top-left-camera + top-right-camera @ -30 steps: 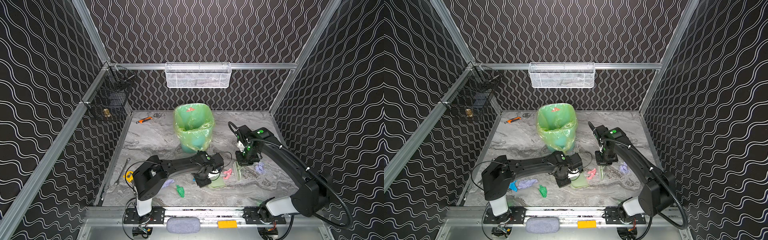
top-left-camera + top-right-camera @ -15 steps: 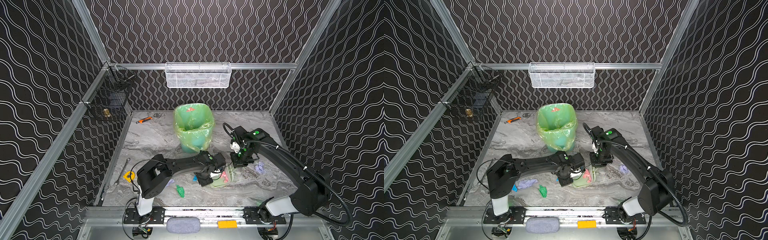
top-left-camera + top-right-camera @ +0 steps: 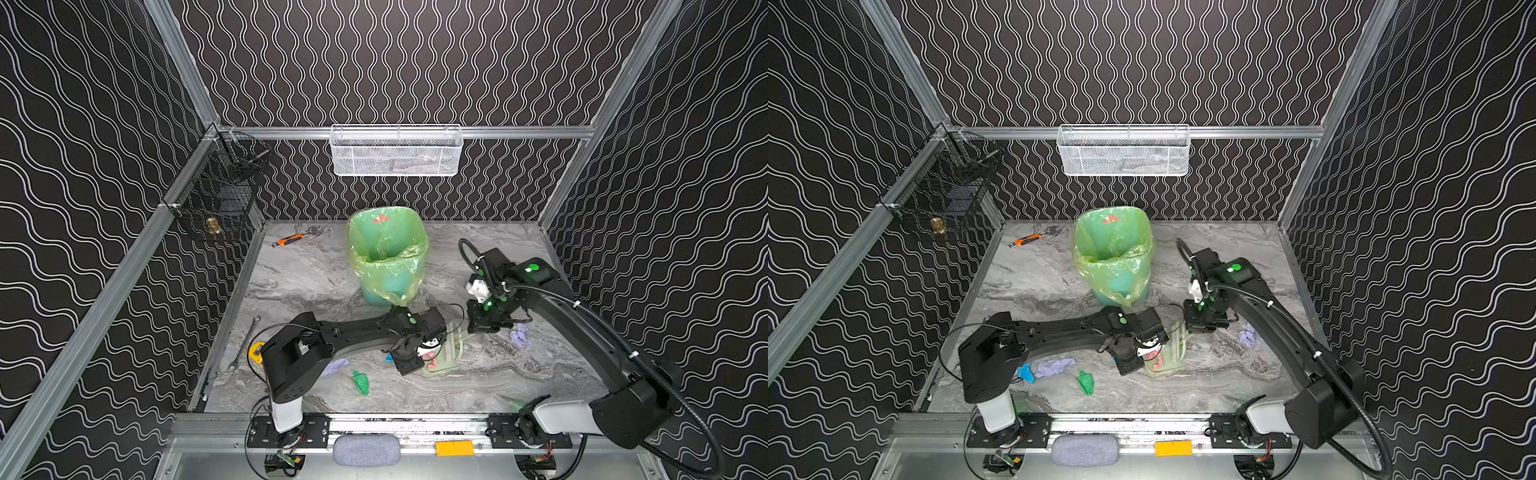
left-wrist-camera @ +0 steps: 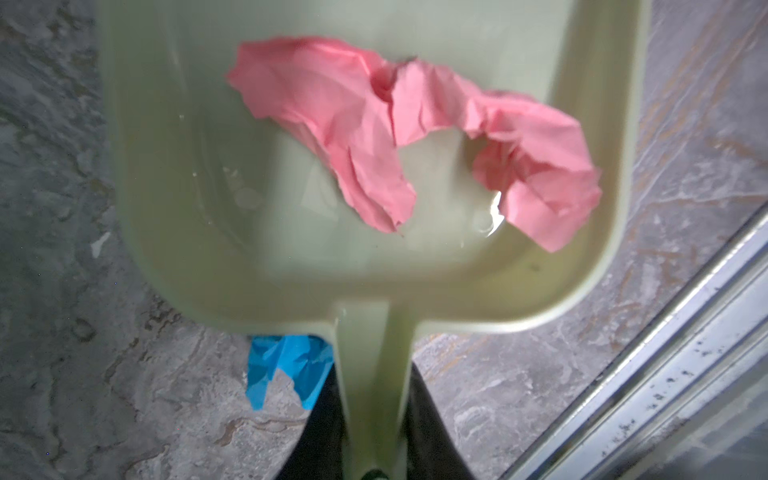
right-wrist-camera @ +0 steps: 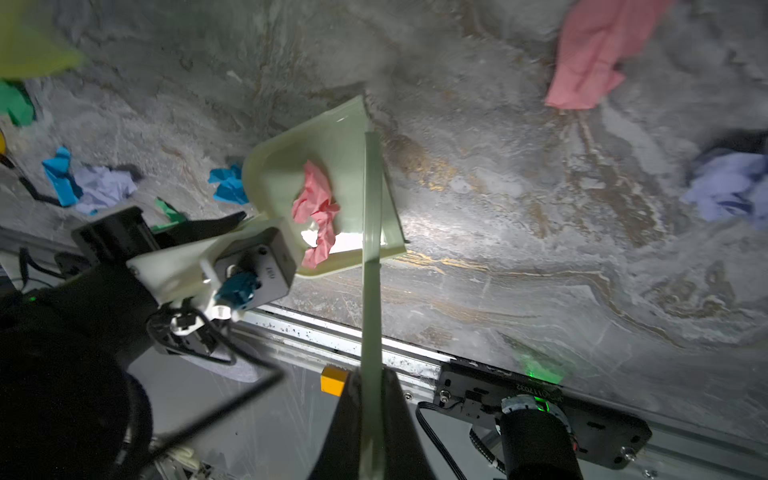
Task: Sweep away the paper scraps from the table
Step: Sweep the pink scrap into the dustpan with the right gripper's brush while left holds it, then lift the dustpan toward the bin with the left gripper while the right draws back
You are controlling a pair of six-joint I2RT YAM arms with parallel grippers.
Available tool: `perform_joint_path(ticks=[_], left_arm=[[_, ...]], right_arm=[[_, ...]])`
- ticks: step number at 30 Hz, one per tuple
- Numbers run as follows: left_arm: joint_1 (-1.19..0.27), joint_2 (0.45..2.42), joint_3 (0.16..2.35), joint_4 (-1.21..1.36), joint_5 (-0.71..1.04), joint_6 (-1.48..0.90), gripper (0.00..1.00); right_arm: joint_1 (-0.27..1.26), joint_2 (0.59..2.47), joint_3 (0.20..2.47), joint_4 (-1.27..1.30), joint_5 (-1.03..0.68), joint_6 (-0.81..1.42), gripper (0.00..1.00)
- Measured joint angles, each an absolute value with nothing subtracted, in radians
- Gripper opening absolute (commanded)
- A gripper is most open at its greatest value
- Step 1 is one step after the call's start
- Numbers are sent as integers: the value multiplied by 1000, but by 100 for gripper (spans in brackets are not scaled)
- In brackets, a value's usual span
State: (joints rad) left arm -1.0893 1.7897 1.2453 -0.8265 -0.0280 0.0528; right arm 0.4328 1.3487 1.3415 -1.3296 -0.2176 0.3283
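1. Pink scrap (image 4: pixel 374 124) now lies inside the dustpan (image 4: pixel 208 174); 1 s ago it lay on the bench (image 3: pixel 311 282) just outside the dustpan's mouth.
2. Brush (image 5: pixel 371 232) has come across to the dustpan's mouth; right jaws clamped on its handle.
3. Left jaws clamped on the dustpan's handle.
4. So 1 scrap collected; blue scrap (image 4: pixel 286 365) behind the dustpan, green scrap (image 3: pixel 360 381) and lilac scrap (image 3: pixel 520 334) near it still unswept.

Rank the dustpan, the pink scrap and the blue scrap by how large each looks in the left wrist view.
1. dustpan, filling most of the frame.
2. pink scrap, lying in it.
3. blue scrap, partly hidden behind the dustpan and farther from the camera, so its true size is unsure.
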Motion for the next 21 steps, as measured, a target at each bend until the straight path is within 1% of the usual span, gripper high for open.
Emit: perform_joint_path(ticks=[4,10,15,21], left_arm=[[-1090,1729,1229,-807,-22,29,1],[-1090,1626,1242,-820,-23,-1,2],[-1090,1539,1315,-886,-51,-25,2],[-1090,1488,1449,-1013,-101,-36,2]], right_arm=[[330,1316,1395,-1364,-213,297,0],[227,1284,1422,-1383,-215,265,0],[160,1268,1417,-1376,-240,241,0],[99,1259,1402,-1354,-282,209,0]])
